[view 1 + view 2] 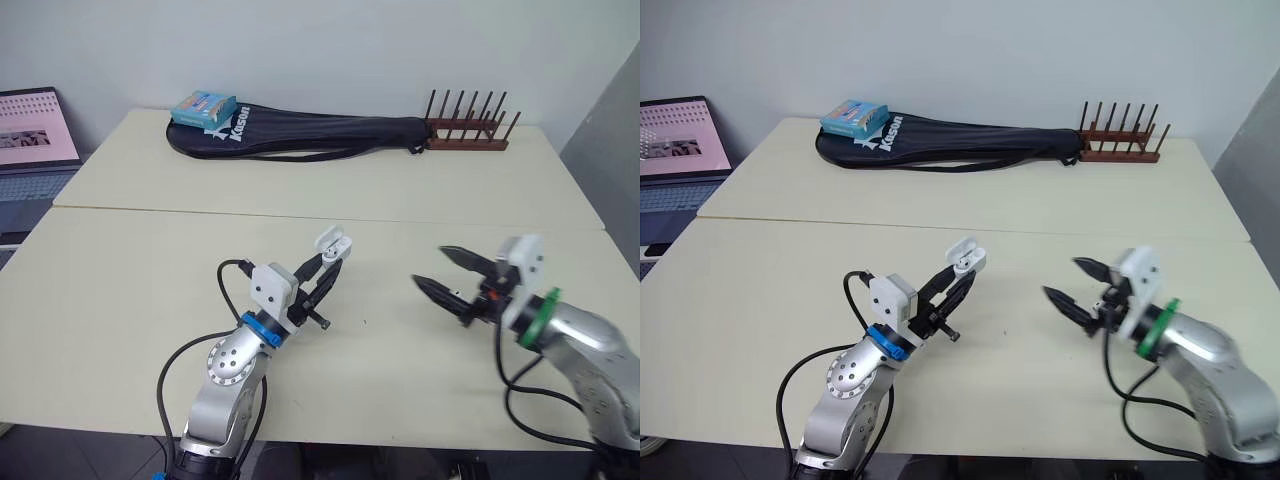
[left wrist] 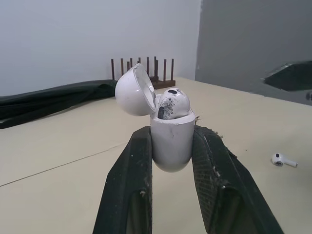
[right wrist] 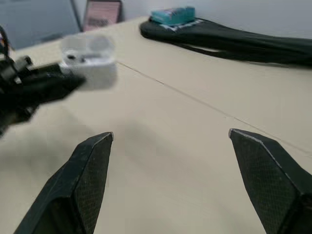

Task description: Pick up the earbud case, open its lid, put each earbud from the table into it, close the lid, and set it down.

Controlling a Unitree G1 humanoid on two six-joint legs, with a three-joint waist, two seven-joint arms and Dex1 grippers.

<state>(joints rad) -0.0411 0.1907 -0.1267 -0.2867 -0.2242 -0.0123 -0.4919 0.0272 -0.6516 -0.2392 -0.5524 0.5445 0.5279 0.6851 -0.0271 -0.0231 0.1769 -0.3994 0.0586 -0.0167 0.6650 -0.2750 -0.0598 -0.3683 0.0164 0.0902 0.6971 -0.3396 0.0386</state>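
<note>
Left gripper [image 1: 330, 262] clamped on the white earbud case [image 2: 171, 141], one black finger pressed against each side of its body, held up above the middle of the table [image 1: 150, 260]. Case upright, lid [image 2: 134, 90] standing open and tipped back on its hinge. One earbud [image 2: 173, 103] seated inside, its rounded head poking above the rim. Second earbud [image 2: 282, 160] lying on the table, apart from the case. Right gripper [image 3: 170, 134] hovering above the table, well apart from the case, fingers spread wide with nothing between them, tips pointing toward the left gripper. Along the far side of the table: a long black racket bag [image 1: 320, 135], a teal box [image 1: 203, 107] resting on its left end, a brown wooden rack [image 1: 468, 130] of upright pegs just beside its right end. Beyond the table's left edge: an open laptop [image 1: 30, 135].
</note>
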